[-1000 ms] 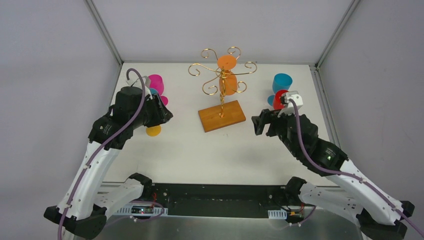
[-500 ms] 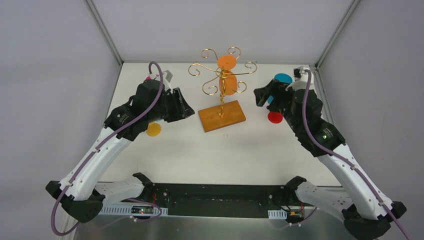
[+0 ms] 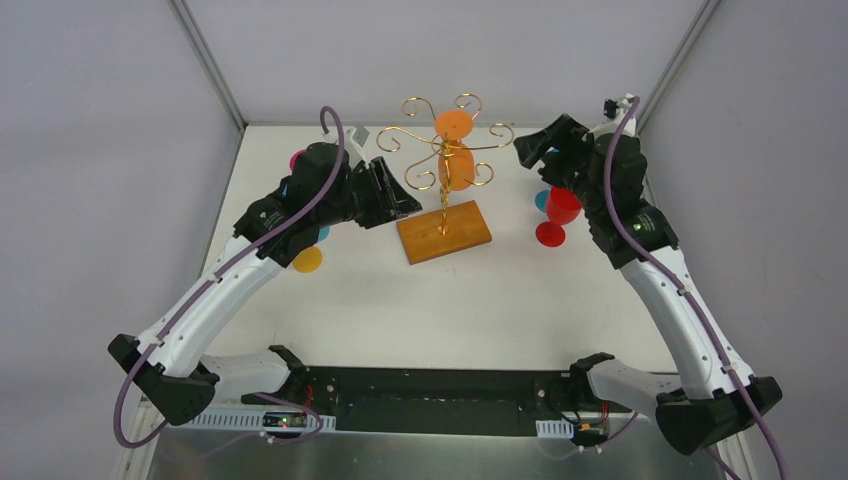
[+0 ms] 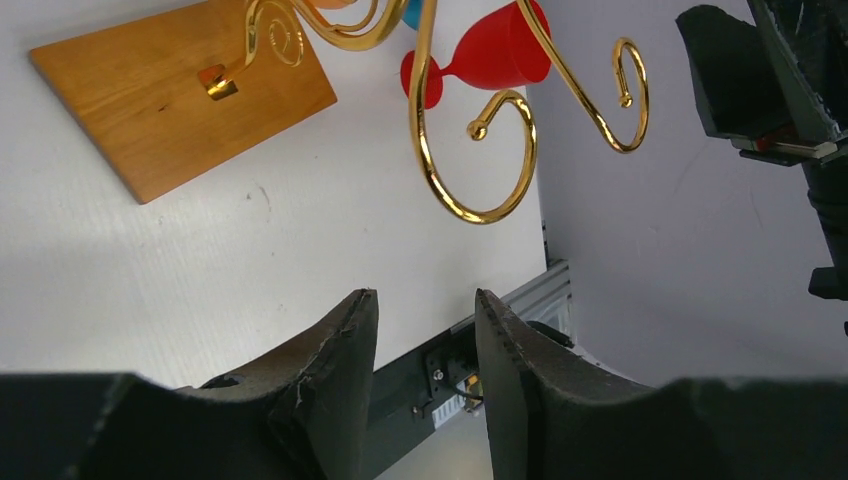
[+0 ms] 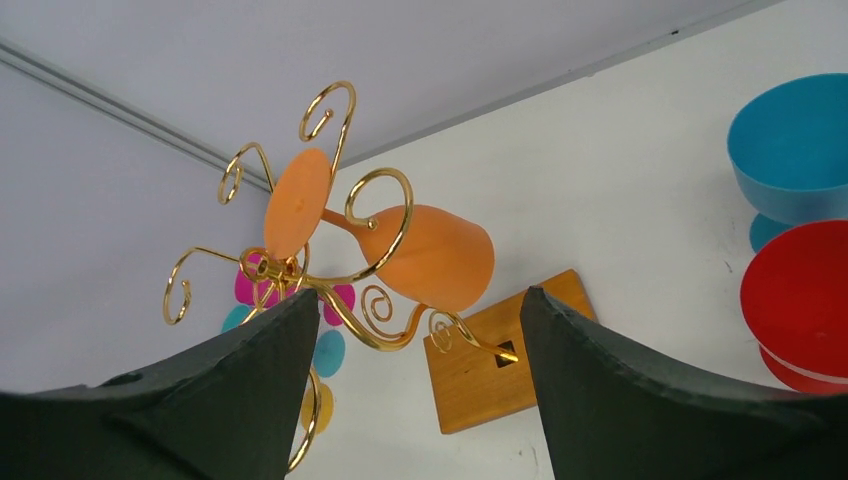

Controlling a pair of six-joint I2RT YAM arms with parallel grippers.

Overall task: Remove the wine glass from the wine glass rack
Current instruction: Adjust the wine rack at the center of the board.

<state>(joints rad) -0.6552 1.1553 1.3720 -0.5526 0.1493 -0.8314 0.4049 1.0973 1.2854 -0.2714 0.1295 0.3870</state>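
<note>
1. Orange wine glass (image 5: 430, 255) hangs bowl-down and tilted, its foot caught in the scroll arms of the gold wine glass rack (image 3: 443, 200), above the wooden base (image 3: 443, 232).
2. Step in hand: the approach. Right fingers (image 5: 600, 380) are spread wide and empty, framing the bowl without touching it.
3. Left fingers (image 4: 330, 380) are parted and empty, beside the rack.
4. Next move, probably: close on the bowl and slide the foot out of the scroll.

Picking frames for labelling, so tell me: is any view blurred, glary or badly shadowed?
Top external: evenly lit, sharp, only soft shadows. Left wrist: wine glass rack crisp; its dark fingers fill the bottom edge. Right wrist: orange wine glass sharp, no glare.
</note>
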